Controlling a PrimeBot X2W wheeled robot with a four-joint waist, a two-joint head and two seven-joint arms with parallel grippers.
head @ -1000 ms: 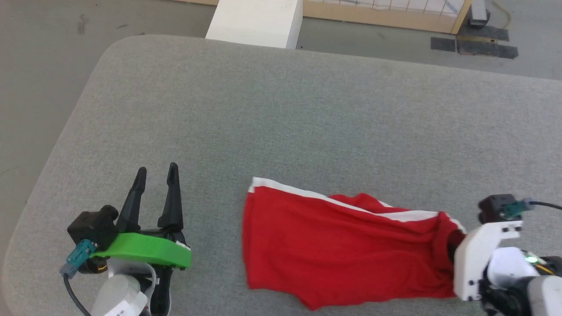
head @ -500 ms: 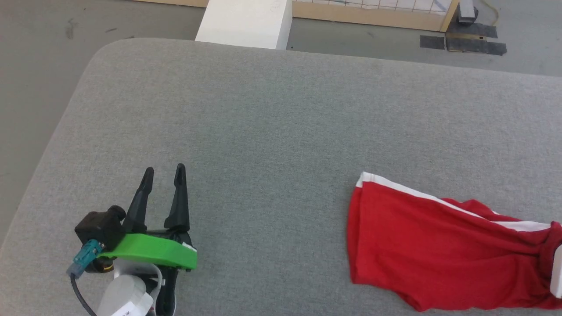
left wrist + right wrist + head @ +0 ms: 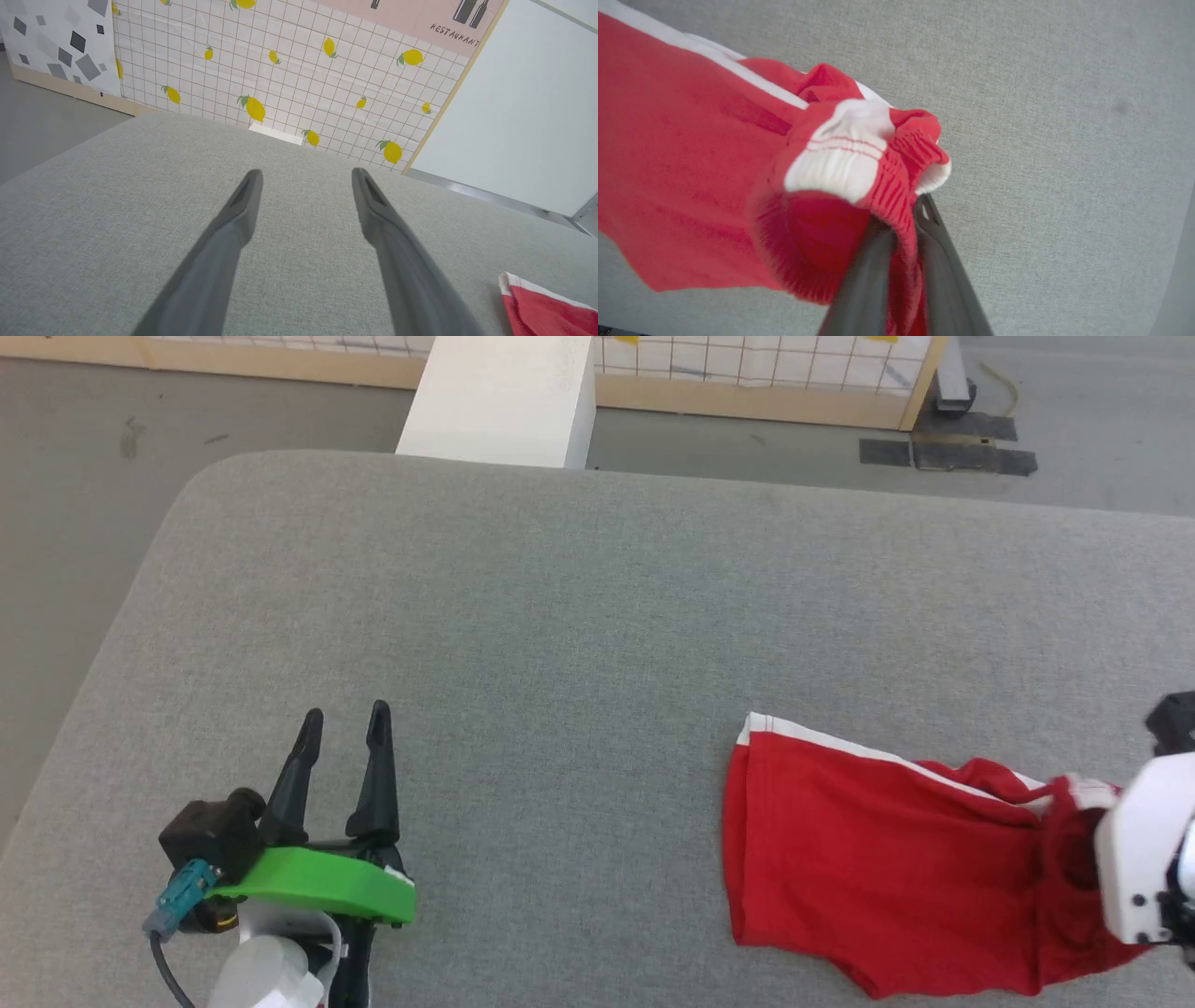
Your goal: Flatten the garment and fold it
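The red garment with white stripe trim lies bunched on the grey table at the lower right of the head view. My right gripper is shut on the garment's ribbed waistband, pinching the fabric between its two dark fingers; in the head view its white wrist sits at the garment's right end. My left gripper stands open at the lower left, well apart from the cloth, with nothing between its fingers. In the left wrist view the left gripper points over bare table, and a garment corner shows at lower right.
A white block stands just beyond the table's far edge. Behind it runs a tiled panel with a wooden base. The table's rounded far-left corner drops to grey floor.
The head camera has shifted, so the whole picture slid. The garment has been drawn toward my right side, its right end lifted and more bunched. The left gripper has stayed open.
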